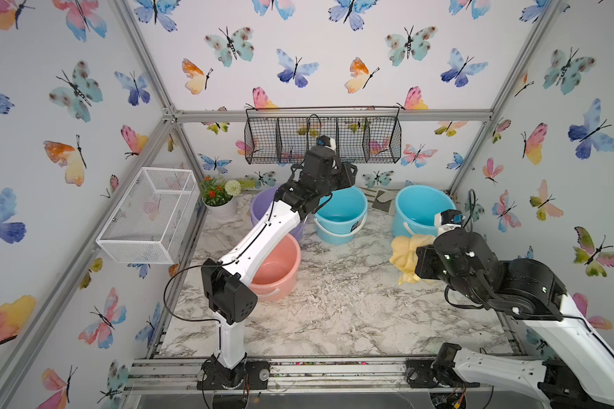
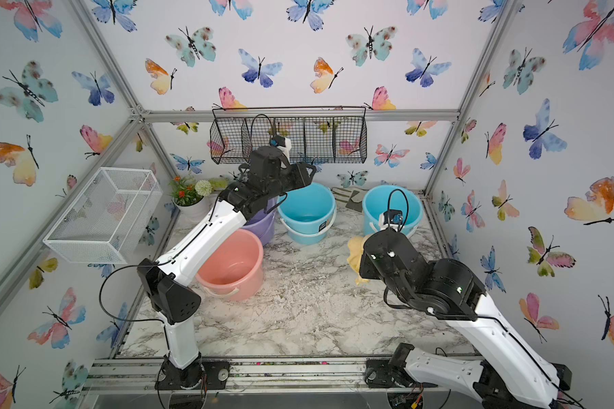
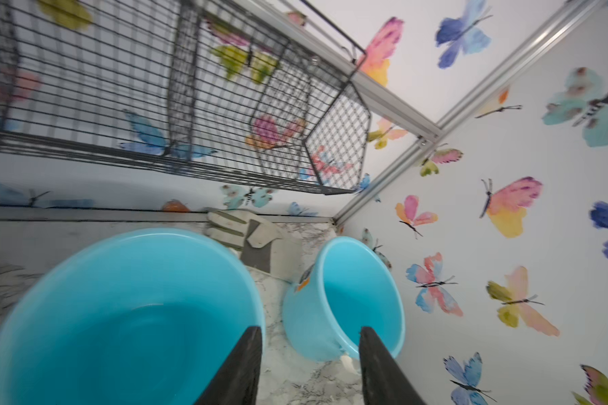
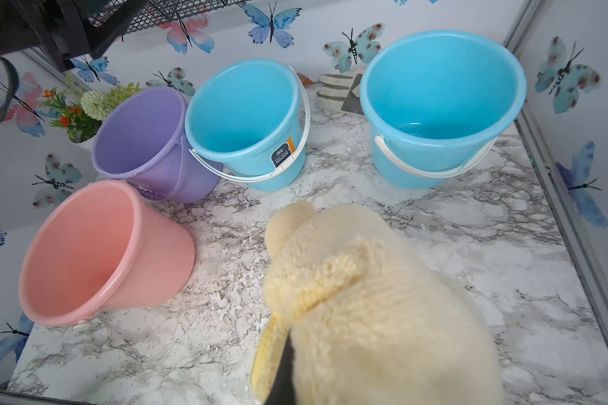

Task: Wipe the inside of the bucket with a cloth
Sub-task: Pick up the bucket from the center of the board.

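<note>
Yellow cloth [image 4: 365, 298] is pinched tight in the right gripper [image 1: 422, 260], over the table [image 1: 334, 304], near the big blue bucket [image 1: 419, 205]. Left gripper [image 3: 310, 331] is open by the middle blue bucket [image 1: 341, 212].

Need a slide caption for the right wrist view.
Right tool grips yellow cloth before pink bucket, purple bucket, small blue bucket and large blue bucket on marble table.

Fluffy pale yellow cloth [image 4: 365, 298], bunched, aloft

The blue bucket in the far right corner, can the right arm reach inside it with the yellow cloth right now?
Probably yes: the bucket stands upright and open just beyond the cloth, with only bare tabletop between them.
</note>
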Action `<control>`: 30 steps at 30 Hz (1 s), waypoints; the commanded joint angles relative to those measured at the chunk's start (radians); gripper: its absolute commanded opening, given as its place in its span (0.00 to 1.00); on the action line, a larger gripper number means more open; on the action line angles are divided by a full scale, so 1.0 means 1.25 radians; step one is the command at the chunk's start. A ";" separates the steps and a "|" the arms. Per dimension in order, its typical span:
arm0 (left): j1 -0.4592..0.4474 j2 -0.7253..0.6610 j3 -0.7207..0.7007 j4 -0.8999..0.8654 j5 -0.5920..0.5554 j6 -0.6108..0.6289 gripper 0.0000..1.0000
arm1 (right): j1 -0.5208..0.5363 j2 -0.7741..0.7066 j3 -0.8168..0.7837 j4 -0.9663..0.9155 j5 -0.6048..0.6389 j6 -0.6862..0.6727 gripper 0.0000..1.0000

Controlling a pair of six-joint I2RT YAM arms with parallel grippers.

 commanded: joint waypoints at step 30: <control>0.135 0.312 0.131 -0.122 -0.106 0.343 0.43 | -0.003 0.074 -0.004 0.052 -0.001 -0.035 0.02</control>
